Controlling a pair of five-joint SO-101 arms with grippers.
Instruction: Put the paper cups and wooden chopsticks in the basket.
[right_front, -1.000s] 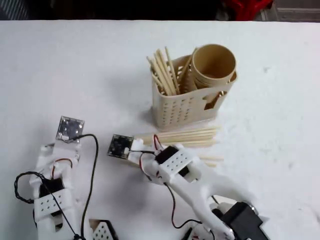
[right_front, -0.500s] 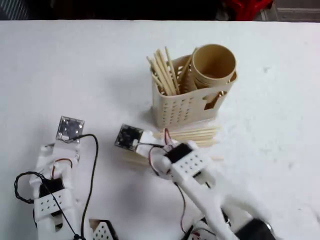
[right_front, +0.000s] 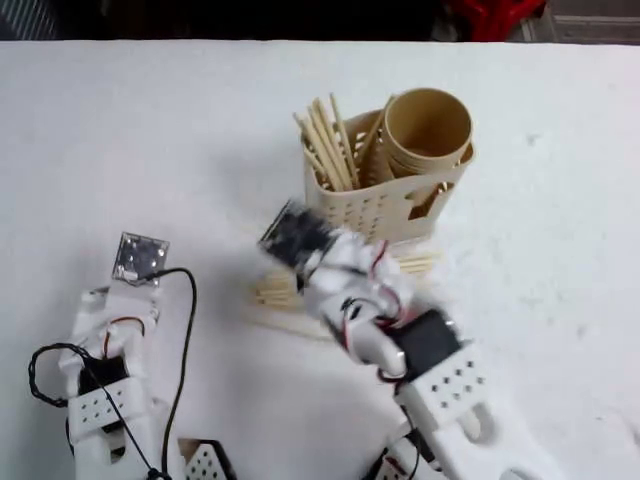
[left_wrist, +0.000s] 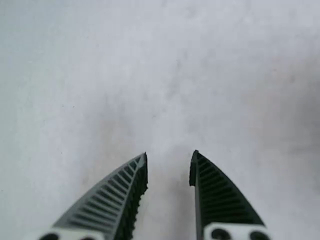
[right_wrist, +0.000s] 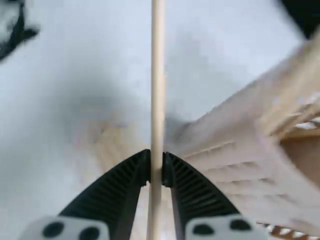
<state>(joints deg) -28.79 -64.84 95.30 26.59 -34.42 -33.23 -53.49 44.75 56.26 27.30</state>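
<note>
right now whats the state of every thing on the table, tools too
beige perforated plastic basket, upright, partly filled
stack of tan paper cups, upright in the basket
wooden chopsticks in the basket, standing on end, leaning
loose wooden chopsticks, lying flat beside the basket
single wooden chopstick, gripped
right tool, shut on the single wooden chopstick
left tool, open, empty

The right tool (right_wrist: 156, 154) is pinching a single chopstick (right_wrist: 158, 75) between its dark ribbed fingers (right_wrist: 125, 185), and the stick is running straight out past the tips. The basket (right_wrist: 260, 150) is sitting blurred just beside the chopstick, on the white counter (right_wrist: 75, 65).
</note>
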